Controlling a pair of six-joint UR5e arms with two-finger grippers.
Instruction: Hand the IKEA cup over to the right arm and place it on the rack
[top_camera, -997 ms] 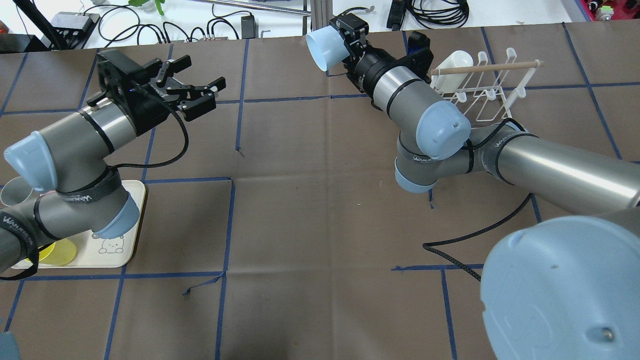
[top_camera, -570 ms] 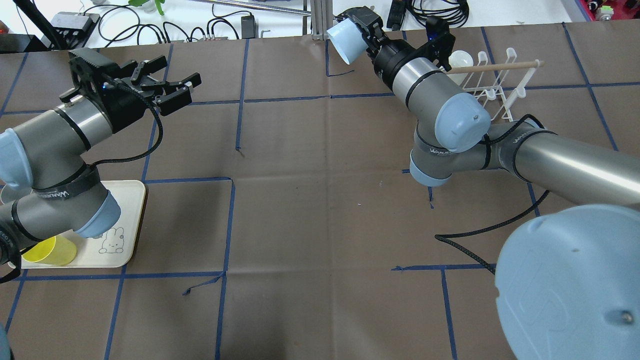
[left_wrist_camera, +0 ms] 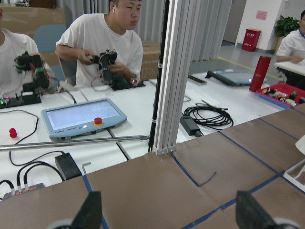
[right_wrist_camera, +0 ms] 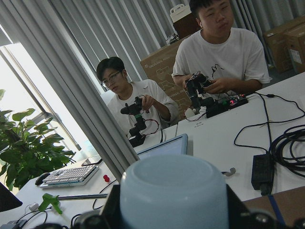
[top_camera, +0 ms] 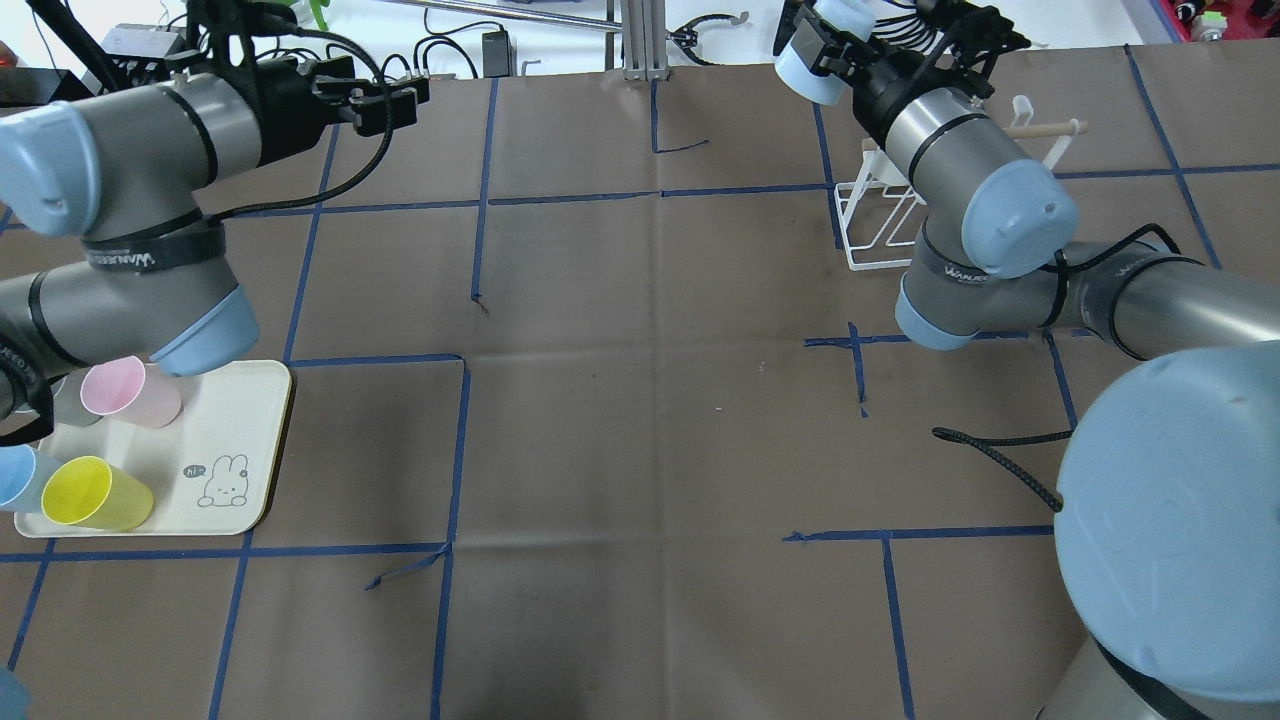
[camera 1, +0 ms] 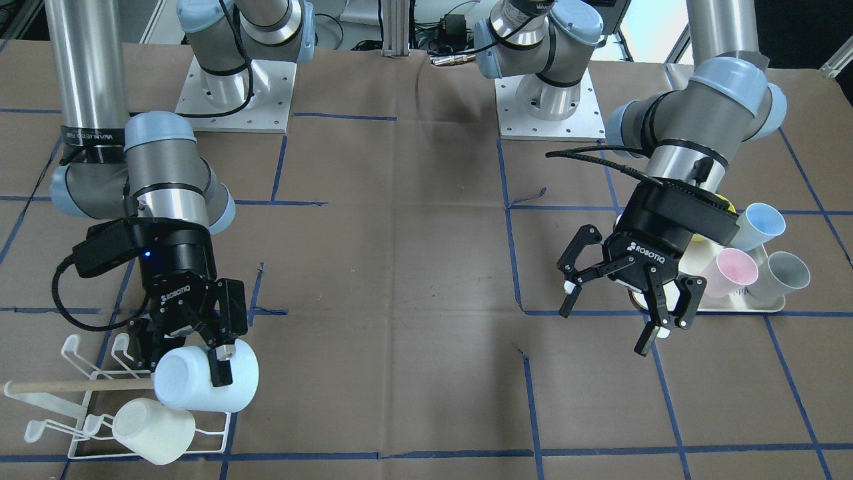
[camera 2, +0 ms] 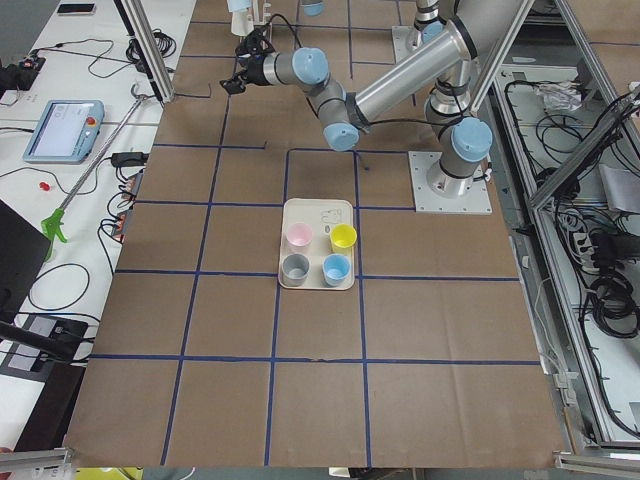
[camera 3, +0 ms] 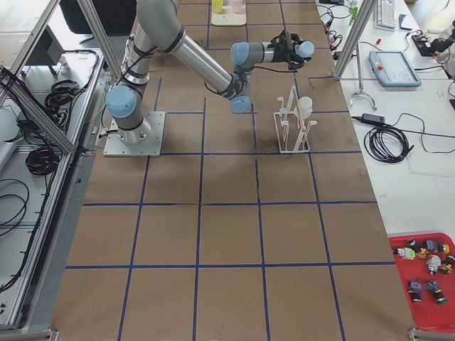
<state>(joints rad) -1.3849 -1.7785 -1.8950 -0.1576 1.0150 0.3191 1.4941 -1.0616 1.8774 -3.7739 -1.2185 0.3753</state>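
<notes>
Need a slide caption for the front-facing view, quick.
Right gripper holds the blue cup by the rack; left gripper open and empty.

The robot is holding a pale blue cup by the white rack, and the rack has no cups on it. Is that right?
Not quite. The rack does have a cup on it: one white cup sits on it, as the front-facing view shows. The rest is right: the right gripper is holding a pale blue cup by the white rack.
</notes>
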